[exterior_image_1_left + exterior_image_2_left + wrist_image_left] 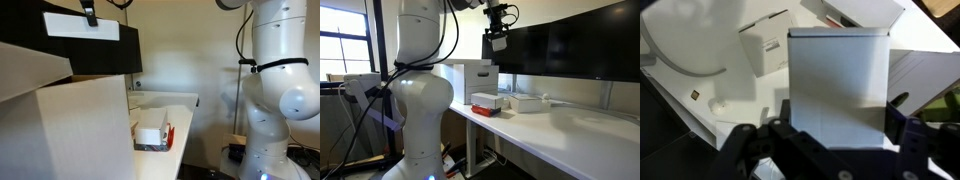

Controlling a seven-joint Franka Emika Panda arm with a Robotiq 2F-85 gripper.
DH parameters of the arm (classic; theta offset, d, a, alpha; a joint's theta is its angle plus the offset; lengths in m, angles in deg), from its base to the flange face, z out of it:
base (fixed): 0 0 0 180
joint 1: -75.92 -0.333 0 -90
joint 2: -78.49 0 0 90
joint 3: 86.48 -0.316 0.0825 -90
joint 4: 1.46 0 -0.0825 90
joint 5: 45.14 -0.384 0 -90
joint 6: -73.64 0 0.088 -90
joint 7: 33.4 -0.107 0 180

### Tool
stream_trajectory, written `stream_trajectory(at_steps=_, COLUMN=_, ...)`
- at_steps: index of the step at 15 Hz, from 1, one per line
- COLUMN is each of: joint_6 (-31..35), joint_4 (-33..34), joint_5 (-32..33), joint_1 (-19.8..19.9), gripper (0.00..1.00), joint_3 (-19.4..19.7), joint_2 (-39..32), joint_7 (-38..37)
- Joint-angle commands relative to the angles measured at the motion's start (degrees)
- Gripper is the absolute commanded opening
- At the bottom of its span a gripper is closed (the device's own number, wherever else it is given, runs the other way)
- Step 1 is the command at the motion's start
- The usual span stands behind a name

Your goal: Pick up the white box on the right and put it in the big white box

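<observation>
Dark monitors [570, 50] back a white desk [580, 130]. High above it the gripper [498, 28] clamps the small white box [498, 43]; only the wrist view shows fingers [908, 135] pressed on both its sides. Below stand a red-edged box [485, 102] and the big white box [472, 80], whose wall [85, 130] blocks much of an exterior view.

White desk [575, 135] has a red-and-white box [485, 102] sitting near its front edge, and a flat white box [527, 102] just beside that. Dark monitors [570, 50] run along the back, all blank. There's a bright window [340, 45] off at the far side.
</observation>
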Motion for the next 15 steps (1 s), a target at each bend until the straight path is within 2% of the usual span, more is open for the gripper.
stream_trajectory(at_steps=1, joint_6=-1.3, joint_4=2.2, joint_5=-5.0, joint_1=-0.7, gripper=0.59, joint_3=-1.0, joint_2=-0.6, joint_7=3.2)
stream_trajectory(at_steps=7, joint_6=-1.0, joint_4=2.2, joint_5=-10.3, joint_1=-2.6, gripper=0.59, joint_3=-3.2, joint_2=-1.7, joint_7=7.3)
stream_trajectory(at_steps=15, joint_6=0.0, joint_4=6.3, joint_5=-10.4, joint_1=-6.0, gripper=0.59, joint_3=-6.2, joint_2=-6.4, joint_7=11.1)
